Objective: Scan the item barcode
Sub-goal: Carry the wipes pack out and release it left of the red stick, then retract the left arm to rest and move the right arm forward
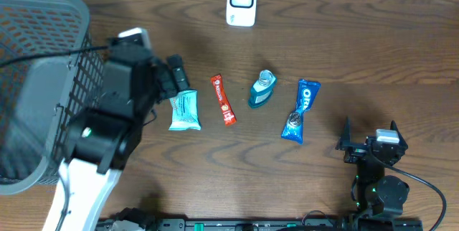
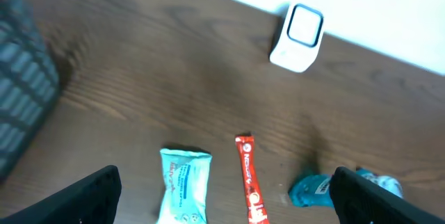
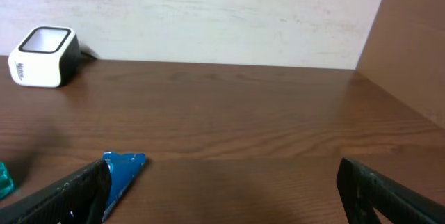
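Our left gripper (image 2: 222, 186) hangs with its fingers spread wide and nothing between them, close by the upper end of the teal packet (image 1: 184, 110), which lies flat left of centre in the overhead view. To its right, in a row, lie a red stick sachet (image 1: 223, 100), a blue bottle (image 1: 262, 90) and a blue Oreo pack (image 1: 302, 110). The white scanner (image 1: 242, 2) stands at top centre. Our right gripper (image 3: 222, 182), at lower right, is likewise spread wide and empty. A grey basket (image 1: 50, 5) fills the left edge.
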Robot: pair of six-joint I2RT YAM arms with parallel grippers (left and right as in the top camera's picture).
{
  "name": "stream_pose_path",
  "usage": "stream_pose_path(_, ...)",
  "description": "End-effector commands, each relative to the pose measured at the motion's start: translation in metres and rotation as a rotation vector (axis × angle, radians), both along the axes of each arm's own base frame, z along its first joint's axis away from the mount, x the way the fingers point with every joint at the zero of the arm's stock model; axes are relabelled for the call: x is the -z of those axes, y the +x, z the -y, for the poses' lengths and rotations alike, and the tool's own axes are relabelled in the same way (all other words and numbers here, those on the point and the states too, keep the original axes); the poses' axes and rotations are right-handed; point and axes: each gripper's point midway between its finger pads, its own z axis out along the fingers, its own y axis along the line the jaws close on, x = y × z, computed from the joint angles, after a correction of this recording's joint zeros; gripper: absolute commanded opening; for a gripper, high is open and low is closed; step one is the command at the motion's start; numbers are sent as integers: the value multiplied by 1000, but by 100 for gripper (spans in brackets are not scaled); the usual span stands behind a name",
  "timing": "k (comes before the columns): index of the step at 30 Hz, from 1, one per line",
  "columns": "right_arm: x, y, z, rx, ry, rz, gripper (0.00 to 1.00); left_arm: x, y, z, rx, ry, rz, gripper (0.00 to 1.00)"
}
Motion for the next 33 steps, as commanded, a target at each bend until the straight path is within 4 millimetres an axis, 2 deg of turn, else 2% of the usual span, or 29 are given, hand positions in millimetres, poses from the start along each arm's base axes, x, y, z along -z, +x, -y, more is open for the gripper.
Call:
stream_pose_path(1,0,0,2,9,9,1,99,-19,-16,-10,17,53,68,99)
stream_pose_path(3,0,0,2,9,9,1,99,-29,-23,-13,34,69,103,100)
stream_pose_path(6,0,0,2,9,9,1,99,-57,-28,-17,54,104,220,100)
stream_pose_path(10,0,0,2,9,9,1,99,-130,-36,-41,-79,94,490,98)
stream_pose_path(14,-1,0,2,12,7,5,99,-215,-58,-78,-282,74,784,98)
stream_pose_path(16,-3,-1,4,20,7,14,99,-243,-70,-91,-351,105,869,98)
stream_pose_path(18,1,-1,3,13,9,1,99,-260,-79,-102,-397,177,898,98)
stream_pose_path(22,0,-1,3,18,8,3,99,-266,-93,-129,-506,422,820,98)
stream_pose_path(25,-10,2,-12,-68,88,50,99,-260,-102,-146,-589,547,740,98)
stream_pose_path(29,-18,0,-50,-287,158,66,99,-262,-107,-147,-582,568,745,99)
stream_pose_path(33,-26,-5,-69,-391,220,22,99,-259,-118,-151,-591,535,757,98)
